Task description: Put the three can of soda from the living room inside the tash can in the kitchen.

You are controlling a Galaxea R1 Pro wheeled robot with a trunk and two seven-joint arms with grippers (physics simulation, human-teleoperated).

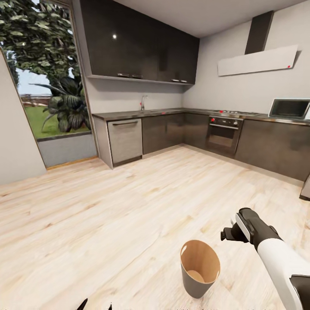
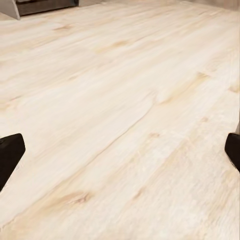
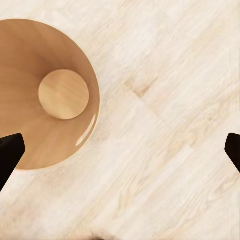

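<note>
Pale wood floor [image 1: 107, 206] spreads before us across the kitchen, with grey lower cabinets [image 1: 168, 131] along the far walls, glossy black upper cabinets [image 1: 142, 47] above them, and a grey counter [image 1: 142, 113] carrying a chrome tap [image 1: 142, 102]. An oven [image 1: 223, 133] sits in the right-hand run, a microwave [image 1: 289, 108] rests on the counter farther right, and a tall window [image 1: 49, 82] at left looks onto greenery.

Our trash can [image 1: 199, 268] stands upright on the floor close in front of us, copper-brown inside, with a slot handle cut near its rim. Looking down through the right wrist view, we see into the can [image 3: 47, 95]: its round bottom is bare and its inner wall is shiny.

Our right gripper [image 1: 224, 234] hovers above the floor just to the right of the can, off its rim rather than over its mouth. Its fingers [image 3: 10, 152] are spread wide with nothing between them. Our left gripper [image 2: 120, 150] also stands wide apart, its fingers [image 2: 10, 155] at the frame's edges, over bare floor [image 2: 120, 90]; in the head view its dark tips [image 1: 82, 304] just peek in at the lower edge.
</note>
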